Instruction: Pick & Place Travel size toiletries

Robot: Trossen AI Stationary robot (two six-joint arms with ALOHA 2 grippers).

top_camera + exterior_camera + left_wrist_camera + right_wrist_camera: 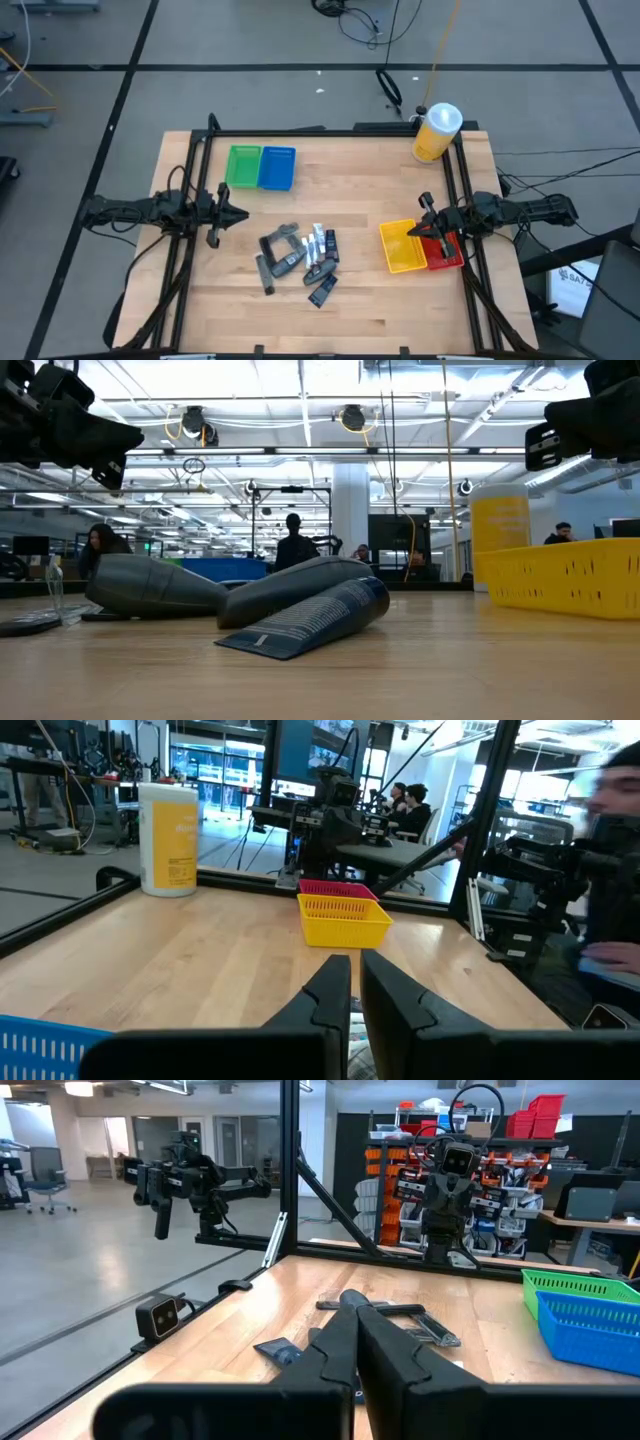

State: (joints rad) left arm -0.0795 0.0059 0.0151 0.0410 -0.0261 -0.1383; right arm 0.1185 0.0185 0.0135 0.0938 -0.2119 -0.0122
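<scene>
Toiletries [300, 258], dark soft tubes, lie on smooth wooden table [340, 190].

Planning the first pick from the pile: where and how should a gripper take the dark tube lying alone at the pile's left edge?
Probably across the middle of the dark tube, coming straight down. It lies flat on the table, slightly apart from the other toiletries, so both long sides look free for the fingers.

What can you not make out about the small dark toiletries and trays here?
- Pile of small dark tubes and packets: high view too small for an exact count or labels.
- Red plastic tray: left wrist view, mostly hidden behind the yellow mesh tray.
</scene>
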